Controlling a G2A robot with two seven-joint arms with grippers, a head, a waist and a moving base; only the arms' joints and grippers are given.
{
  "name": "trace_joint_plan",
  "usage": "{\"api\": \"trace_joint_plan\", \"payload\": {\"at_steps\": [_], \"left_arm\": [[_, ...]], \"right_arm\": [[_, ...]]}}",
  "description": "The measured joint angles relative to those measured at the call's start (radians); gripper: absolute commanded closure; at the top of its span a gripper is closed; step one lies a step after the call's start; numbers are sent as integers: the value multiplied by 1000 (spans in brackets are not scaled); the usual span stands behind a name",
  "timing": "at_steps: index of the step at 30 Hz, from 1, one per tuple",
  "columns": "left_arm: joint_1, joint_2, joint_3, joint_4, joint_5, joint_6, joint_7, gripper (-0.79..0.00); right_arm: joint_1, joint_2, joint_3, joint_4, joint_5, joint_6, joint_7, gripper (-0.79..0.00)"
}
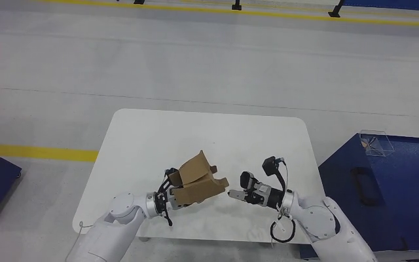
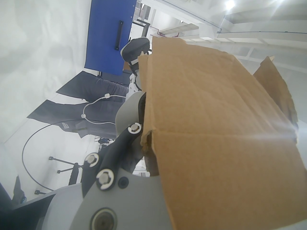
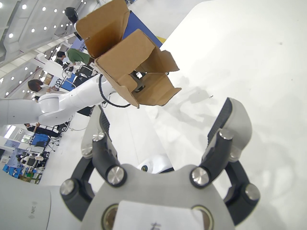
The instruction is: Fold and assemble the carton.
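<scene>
the right gripper (image 3: pixel 165 111) is spread wide and holds nothing, just beside the carton (image 1: pixel 196 180), at its open end. the left gripper (image 1: pixel 174 186) is at the other side of the carton, clenched on one wall, holding it up in the air. the tabletop (image 1: pixel 216 131) is under the carton. the flaps (image 3: pixel 169 60) stick out loose. i think a hard push on a flap could twist the carton out of that small hold, or bend the flap wrong.

Small printed mark (image 3: pixel 32 210) on right wrist casing (image 3: pixel 21 192), white label (image 3: pixel 156 216) with cut-off character at base of right hand (image 3: pixel 165 110)
</scene>
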Motion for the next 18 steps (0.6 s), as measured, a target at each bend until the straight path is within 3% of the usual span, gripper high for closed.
{"api": "trace_joint_plan", "payload": {"at_steps": [6,18], "left_arm": [[8,-1,2,-11,6,-7,-10,0],[11,-1,3,-17,20,-11,-28,0]], "right_arm": [[35,-12,-45,17,-103,66,-60,-785],[85,-32,-118,46,-132,96,-91,-785]]}}
